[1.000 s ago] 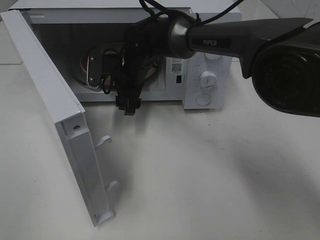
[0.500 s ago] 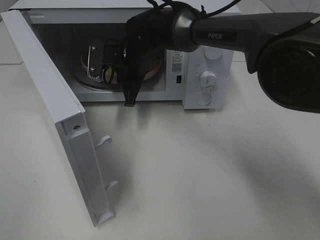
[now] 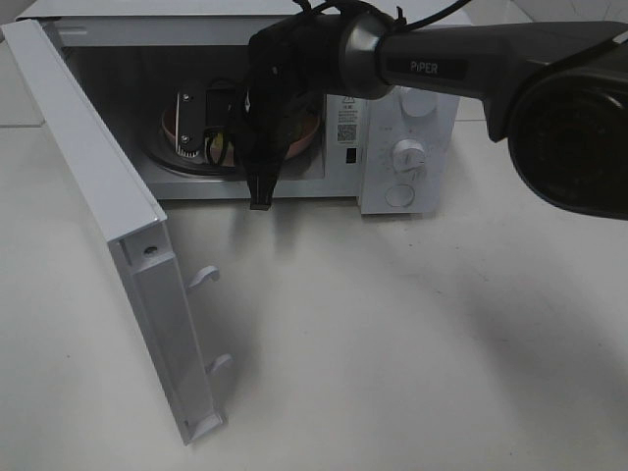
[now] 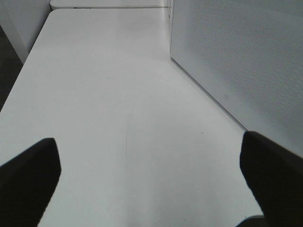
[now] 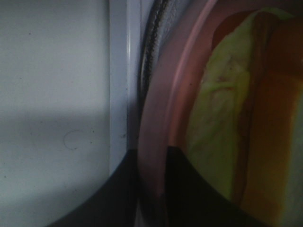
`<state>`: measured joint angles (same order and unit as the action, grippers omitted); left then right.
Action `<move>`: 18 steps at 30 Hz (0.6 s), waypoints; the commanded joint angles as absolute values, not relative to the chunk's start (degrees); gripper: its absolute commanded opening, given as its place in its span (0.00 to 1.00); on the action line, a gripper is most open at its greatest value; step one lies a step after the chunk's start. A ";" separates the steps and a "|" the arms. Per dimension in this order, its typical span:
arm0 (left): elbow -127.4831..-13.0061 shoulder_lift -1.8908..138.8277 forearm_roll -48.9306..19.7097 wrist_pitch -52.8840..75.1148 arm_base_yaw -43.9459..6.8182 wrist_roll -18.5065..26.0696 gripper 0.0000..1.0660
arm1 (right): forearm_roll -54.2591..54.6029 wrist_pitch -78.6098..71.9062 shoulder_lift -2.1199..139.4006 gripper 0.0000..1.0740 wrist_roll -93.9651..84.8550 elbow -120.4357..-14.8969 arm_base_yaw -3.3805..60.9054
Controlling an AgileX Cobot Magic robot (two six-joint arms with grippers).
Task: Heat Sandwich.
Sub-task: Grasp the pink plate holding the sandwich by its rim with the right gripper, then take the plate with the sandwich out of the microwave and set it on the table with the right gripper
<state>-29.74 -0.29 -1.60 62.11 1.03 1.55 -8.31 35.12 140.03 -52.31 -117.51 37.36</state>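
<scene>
- Sandwich (image 5: pixel 236 113) is being carried on the pink plate (image 5: pixel 161 118), and in the right wrist view it is filling only the right part of the frame: yellow-green layer next to the brown bread, long axis running roughly along the gripper's reach.
- Plate rim is being pinched by the right gripper (image 5: pixel 150 189); a dark finger is seen on each side of the rim, so the jaws are being held closed on the plate, not on the food itself.
- From the high camera, the plate (image 3: pixel 306 132) is being held inside the open microwave (image 3: pixel 407 118), over the round turntable area, with the right arm (image 3: pixel 461 69) reaching across from the right side.
- Sandwich is lying just past the fingertips, deeper into the cavity. That's the relation being relied on: release looks like the step pending, then a straight pull back out through the opening.
- Left gripper (image 4: pixel 151 175) is being kept well away, over bare table (image 4: pixel 109 94) beside the microwave's side wall, fingers spread wide with nothing between them.
- Door (image 3: pixel 108 226) is swung fully open on the left, so the left arm is judged nearer for closing it.
</scene>
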 commanded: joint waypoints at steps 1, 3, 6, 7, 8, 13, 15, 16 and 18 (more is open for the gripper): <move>-29.62 -1.20 -1.78 61.25 1.15 1.49 0.92 | -5.96 39.02 140.37 0.00 -51.85 -116.83 37.30; -29.62 -1.20 -1.78 61.25 1.15 1.49 0.92 | -5.79 39.08 140.32 0.00 -51.85 -116.83 37.30; -29.62 -1.20 -1.78 61.25 1.15 1.49 0.92 | -5.61 39.42 139.92 0.00 -52.25 -116.83 37.30; -29.62 -1.20 -1.78 61.25 1.15 1.49 0.92 | -5.61 39.48 139.63 0.00 -52.60 -116.83 37.30; -29.62 -1.20 -1.78 61.25 1.15 1.49 0.92 | -5.61 39.71 139.46 0.00 -53.00 -116.83 37.30; -29.62 -1.20 -1.78 61.25 1.15 1.49 0.92 | -4.98 39.82 137.57 0.00 -55.86 -115.28 37.30; -29.62 -1.20 -1.78 61.25 1.15 1.49 0.92 | -4.58 38.73 136.36 0.00 -58.27 -112.87 37.30; -29.62 -1.20 -1.78 61.25 1.15 1.49 0.92 | -4.58 38.33 135.85 0.00 -59.76 -111.84 37.30; -29.62 -1.20 -1.78 61.25 1.15 1.49 0.92 | -4.58 37.18 133.96 0.00 -64.40 -108.23 37.30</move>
